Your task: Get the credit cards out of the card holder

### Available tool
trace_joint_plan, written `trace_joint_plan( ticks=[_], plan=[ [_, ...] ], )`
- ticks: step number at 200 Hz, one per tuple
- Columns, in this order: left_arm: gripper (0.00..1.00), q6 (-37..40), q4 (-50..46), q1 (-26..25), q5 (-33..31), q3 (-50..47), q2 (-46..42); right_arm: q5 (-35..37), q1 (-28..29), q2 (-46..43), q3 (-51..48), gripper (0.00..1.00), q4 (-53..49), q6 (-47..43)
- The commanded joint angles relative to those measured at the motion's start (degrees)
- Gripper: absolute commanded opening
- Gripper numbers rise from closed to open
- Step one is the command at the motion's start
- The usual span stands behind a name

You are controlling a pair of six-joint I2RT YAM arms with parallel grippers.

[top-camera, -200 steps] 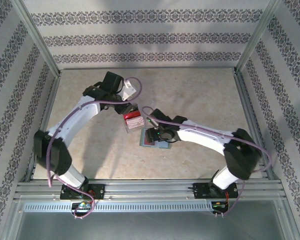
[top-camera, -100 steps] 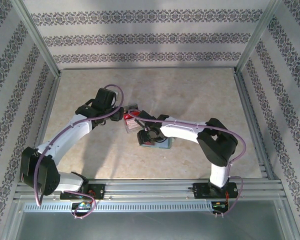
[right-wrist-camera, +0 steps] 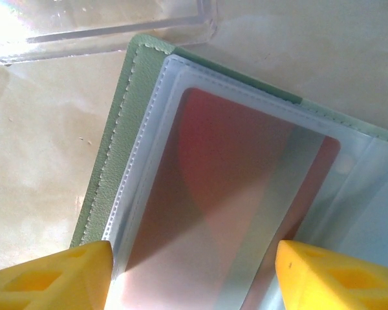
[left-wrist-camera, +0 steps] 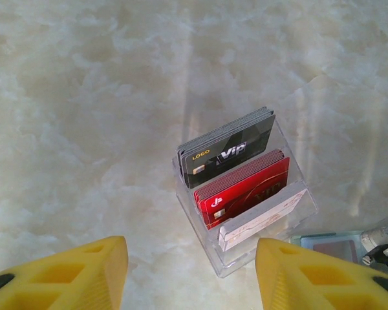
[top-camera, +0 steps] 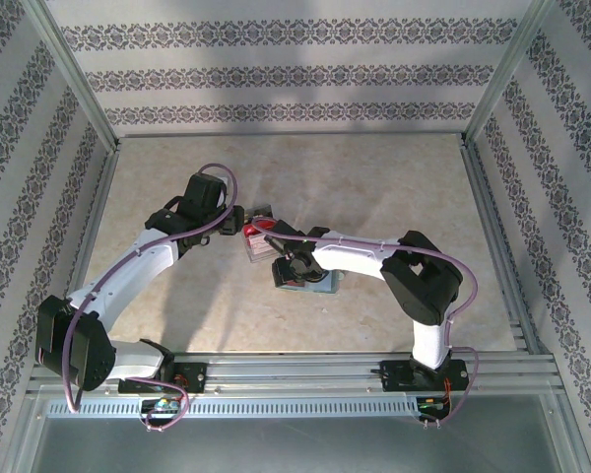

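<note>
Right wrist view: the right tool stood open and empty astride the card holder on the desk, beside a clear tray. A reddish credit card sat sleeved inside. The left tool hung open, empty. Apparently this was the reach; next it needed to pinch the card's edge.

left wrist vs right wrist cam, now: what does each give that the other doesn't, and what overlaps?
Left wrist: the clear plastic tray with its slots holding dark grey VIP cards, red cards and a pale card upright. Right wrist: a reddish credit card inside the translucent sleeve of the pale teal soft card holder, seen close. Both: the tray, a bit of the holder, the marbled tabletop.
</note>
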Motion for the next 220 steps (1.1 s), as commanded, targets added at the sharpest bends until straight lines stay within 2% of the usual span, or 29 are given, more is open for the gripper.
trace_joint_plan(
  ticks=[1,54,90,174,197,220],
  plan=[
    [0.54,-1.9,2.2,0.2,1.0,-0.3,-0.2,-0.2,-0.5,0.8,-2.6,0.64,-1.2,0.5],
    [0.55,-5.0,2.7,-0.1,2.8,-1.5,-2.2,-1.4,-2.5,-3.0,-6.9,0.56,0.8,0.6],
    [0.53,-9.5,5.1,-2.6,5.0,-4.8,-3.9,-3.8,-4.4,-8.0,-11.4,0.5,4.5,0.4],
    [0.5,-17.1,16.7,-11.8,7.5,-10.9,-2.8,-24.5,-14.6,-17.9,-27.1,0.45,27.9,2.9],
    [0.39,-18.8,21.9,-16.0,6.6,-12.5,0.0,-28.6,-17.1,-19.3,-30.5,0.45,32.7,3.3],
    [0.35,-16.6,21.7,-20.3,3.1,-11.4,5.1,-31.0,-19.3,-20.5,-33.3,0.45,35.3,3.3]
  ],
)
